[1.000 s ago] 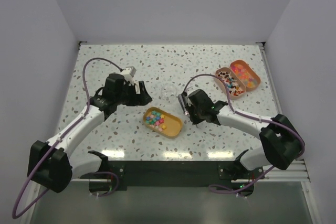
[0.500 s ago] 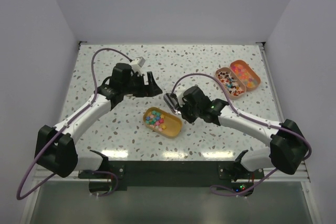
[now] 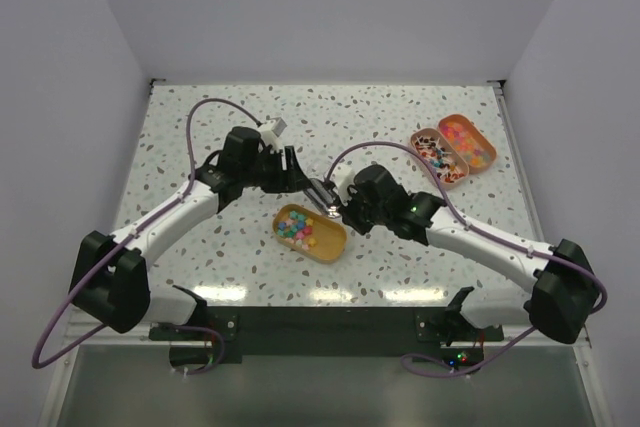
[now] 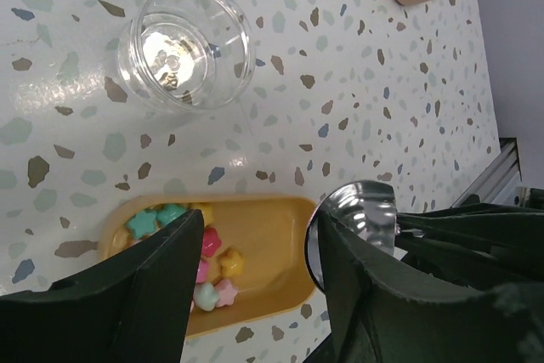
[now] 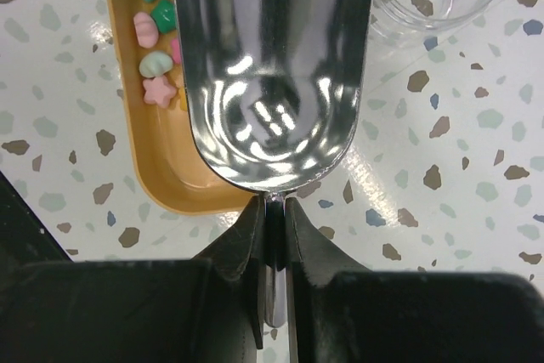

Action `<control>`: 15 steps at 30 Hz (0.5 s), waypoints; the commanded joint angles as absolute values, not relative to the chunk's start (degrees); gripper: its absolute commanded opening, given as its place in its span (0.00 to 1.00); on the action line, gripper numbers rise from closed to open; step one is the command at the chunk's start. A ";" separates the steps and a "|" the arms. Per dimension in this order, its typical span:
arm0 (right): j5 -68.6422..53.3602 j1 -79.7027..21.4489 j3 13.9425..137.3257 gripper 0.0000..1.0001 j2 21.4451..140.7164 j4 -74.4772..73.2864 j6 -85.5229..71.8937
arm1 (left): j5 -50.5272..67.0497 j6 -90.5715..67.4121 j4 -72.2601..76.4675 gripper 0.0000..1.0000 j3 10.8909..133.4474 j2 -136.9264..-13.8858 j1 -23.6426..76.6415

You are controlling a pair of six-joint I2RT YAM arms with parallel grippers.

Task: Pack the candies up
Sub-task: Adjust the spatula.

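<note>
Both arms have drawn in toward the middle of the bench (image 3: 200,127) over the last second, and the left end effector (image 3: 291,169) has narrowed its jaws somewhat. From above, it hangs just behind the yellow tray (image 3: 335,243), where the candies (image 3: 298,228) lie in pink, teal and yellow. The right end effector (image 3: 338,205) reaches in from the right with a metal scoop (image 3: 322,192) at the tray's far edge; whether scoop and tray touch I cannot tell from here. Two more trays (image 3: 487,158) of sweets sit at the far right, side by side.

The left wrist view shows its jaws apart and gripping nothing, the yellow tray below them. A clear bowl (image 4: 184,44) stands on the bench beyond.

In the right wrist view the fingers (image 5: 242,252) are pinched tight on the scoop's thin handle. Its pan shows only reflections and hangs over the tray's end, with the bowl just past it.
</note>
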State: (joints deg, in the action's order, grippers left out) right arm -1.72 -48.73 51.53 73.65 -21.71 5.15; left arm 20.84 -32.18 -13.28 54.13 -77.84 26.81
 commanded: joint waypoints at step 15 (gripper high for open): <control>-7.03 -48.87 52.12 0.00 64.34 -14.33 5.80 | 14.24 -30.59 -14.24 0.57 49.75 -76.73 26.98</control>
